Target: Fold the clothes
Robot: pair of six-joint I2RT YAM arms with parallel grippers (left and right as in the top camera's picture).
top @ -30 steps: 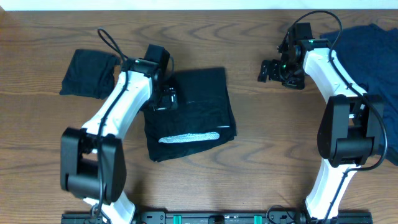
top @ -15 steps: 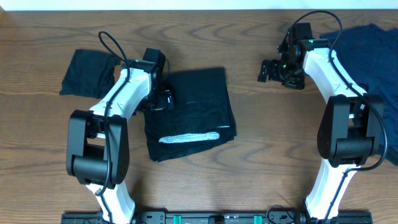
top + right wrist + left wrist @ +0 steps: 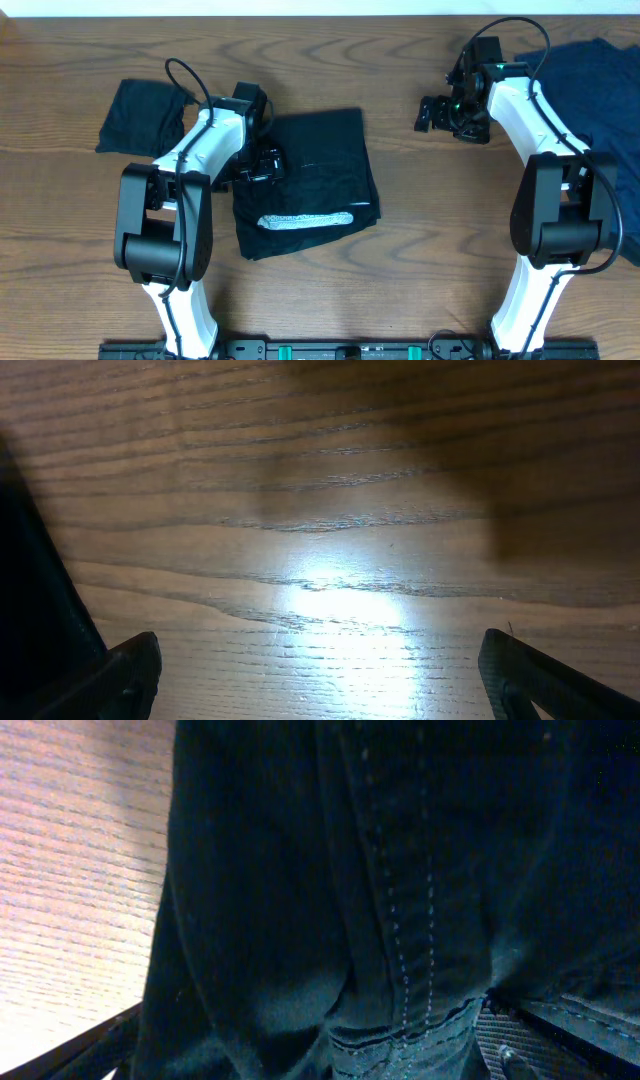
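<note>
At black garment (image 3: 320, 160) left edge, left gripper (image 3: 262, 165) sits unclenched on it, right gripper (image 3: 430, 113) spread, empty; next: pinch edge, fold across.

Location is looking like a robotics lab bench rather than a home. Two white-and-black arms, the left arm (image 3: 200, 150) and the right arm (image 3: 522, 105), are standing mounted on a black mounting rail (image 3: 340, 351) running along the near edge of a wood-grain table (image 3: 420, 270). Dark clothes (image 3: 325, 160) are lying on the bare wood.
</note>
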